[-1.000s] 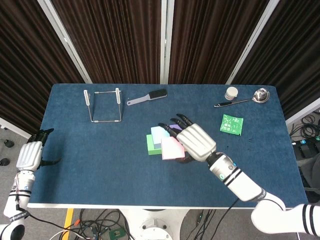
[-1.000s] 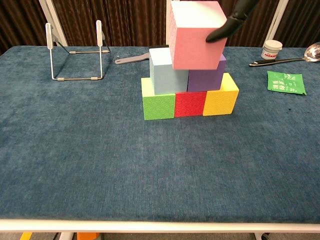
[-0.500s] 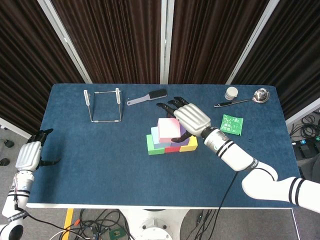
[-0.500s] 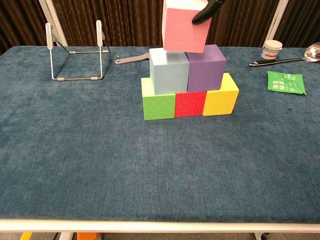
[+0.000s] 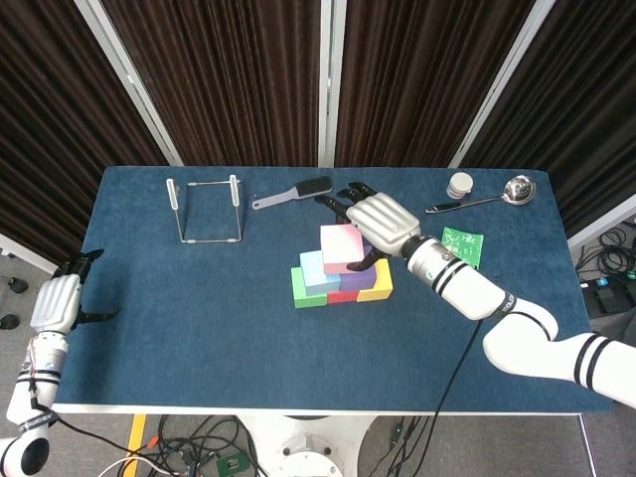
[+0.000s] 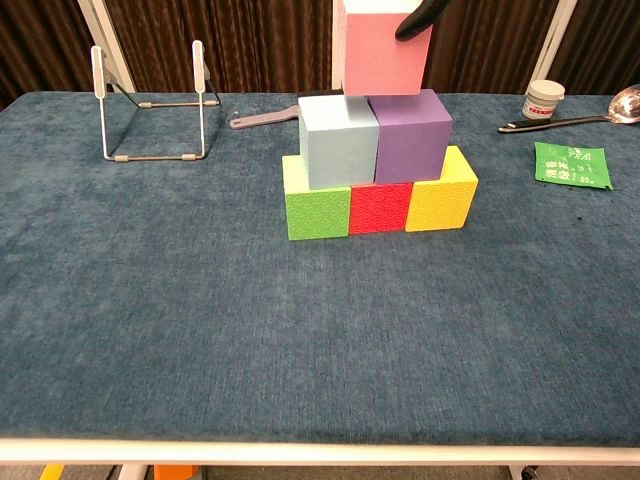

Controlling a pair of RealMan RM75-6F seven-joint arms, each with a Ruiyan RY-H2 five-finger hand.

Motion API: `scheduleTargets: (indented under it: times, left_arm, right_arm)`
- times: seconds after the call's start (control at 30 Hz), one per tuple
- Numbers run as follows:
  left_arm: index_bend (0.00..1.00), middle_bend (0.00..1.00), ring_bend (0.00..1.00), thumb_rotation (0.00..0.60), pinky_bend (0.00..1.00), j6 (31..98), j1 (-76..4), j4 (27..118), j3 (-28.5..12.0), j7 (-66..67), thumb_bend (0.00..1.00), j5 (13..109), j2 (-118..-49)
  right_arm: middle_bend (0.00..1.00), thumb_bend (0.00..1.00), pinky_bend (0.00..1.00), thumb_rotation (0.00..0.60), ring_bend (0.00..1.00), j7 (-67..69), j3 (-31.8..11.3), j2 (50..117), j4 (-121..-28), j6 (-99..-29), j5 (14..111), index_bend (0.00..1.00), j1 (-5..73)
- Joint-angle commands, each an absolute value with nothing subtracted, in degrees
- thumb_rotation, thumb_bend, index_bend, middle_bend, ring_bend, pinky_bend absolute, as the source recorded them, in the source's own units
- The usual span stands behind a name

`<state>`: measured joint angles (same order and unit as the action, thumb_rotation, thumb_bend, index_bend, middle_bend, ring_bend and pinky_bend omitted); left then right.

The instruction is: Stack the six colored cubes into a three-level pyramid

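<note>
The right robot hand (image 5: 383,224) holds the pink cube (image 5: 342,247) just beneath its fingers. Directly below sit the light blue cube (image 6: 333,138) and purple cube (image 6: 410,134); their seam looks roughly centred under it. The left robot hand (image 5: 57,302) hangs far off, holding nothing.

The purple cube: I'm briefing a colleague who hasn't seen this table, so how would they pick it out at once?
Find the block stack near the middle of the blue table. Its bottom row runs green cube, red cube, yellow cube. The purple cube sits on the second level, right of the light blue cube; it is the only dark violet block.
</note>
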<state>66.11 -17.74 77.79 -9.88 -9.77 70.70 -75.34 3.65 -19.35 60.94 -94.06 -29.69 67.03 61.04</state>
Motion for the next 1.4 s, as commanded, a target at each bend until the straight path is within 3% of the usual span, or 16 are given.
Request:
scheduleTargets:
  times: [0.03, 0.4, 0.77, 1.4]
  left_arm:
    - [0.11, 0.14, 0.05, 0.600, 0.15, 65.6, -18.3, 77.2, -10.3, -9.9, 0.11, 70.4, -75.5]
    - [0.11, 0.14, 0.05, 0.600, 0.15, 64.6, -19.0, 76.5, -11.0, -9.3, 0.11, 69.0, -76.0]
    - [0.11, 0.14, 0.05, 0.600, 0.15, 65.1, -19.5, 76.8, -11.3, -8.2, 0.12, 69.0, -76.0]
    - [0.11, 0.14, 0.05, 0.600, 0.15, 65.0, -19.7, 76.8, -10.9, -8.3, 0.11, 69.1, -76.1]
  right_arm:
    - [0.46, 0.11, 0.00, 0.600, 0.09, 5.9, -19.0, 60.9, -93.0, -29.0, 69.8, 0.00, 61.1]
    - [0.46, 0.11, 0.00, 0.600, 0.09, 16.1, -18.5, 62.6, -88.1, -27.7, 79.6, 0.00, 62.8]
    - [0.45, 0.11, 0.00, 0.600, 0.09, 25.1, -15.2, 64.0, -85.2, -30.5, 87.2, 0.00, 63.7]
    - [0.45, 0.11, 0.00, 0.600, 0.09, 28.6, -11.9, 64.9, -83.3, -32.6, 88.4, 0.00, 65.3]
